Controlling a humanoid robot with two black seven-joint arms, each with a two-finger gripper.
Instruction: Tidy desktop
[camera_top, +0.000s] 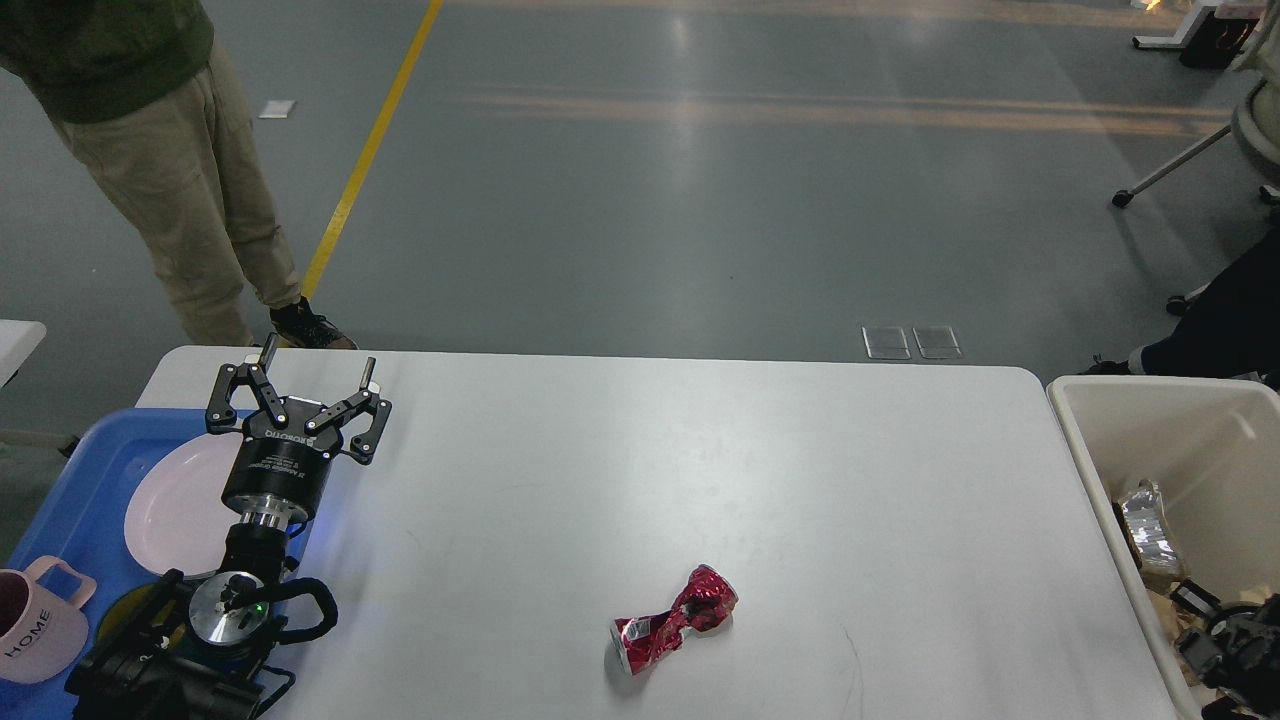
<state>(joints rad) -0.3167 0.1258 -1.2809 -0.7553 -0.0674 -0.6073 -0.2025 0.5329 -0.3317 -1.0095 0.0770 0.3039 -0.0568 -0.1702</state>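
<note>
The white desktop (640, 470) fills the middle of the head view. A crushed red can (672, 620) lies on its side near the front edge, right of centre. My left gripper (318, 357) hovers over the desktop's far left corner, open, with nothing between its fingers. It is far to the left of the can. My right gripper (1225, 640) shows only as a dark shape low in the beige bin (1090, 470) at the right edge. Its two fingers cannot be told apart.
A blue tray (90, 470) at the left holds a pale pink plate (175, 510) and a pink mug (30, 635) marked HOME. The bin holds a crushed silver can (1145, 525) and brown paper. A person (150, 150) stands beyond the far left corner.
</note>
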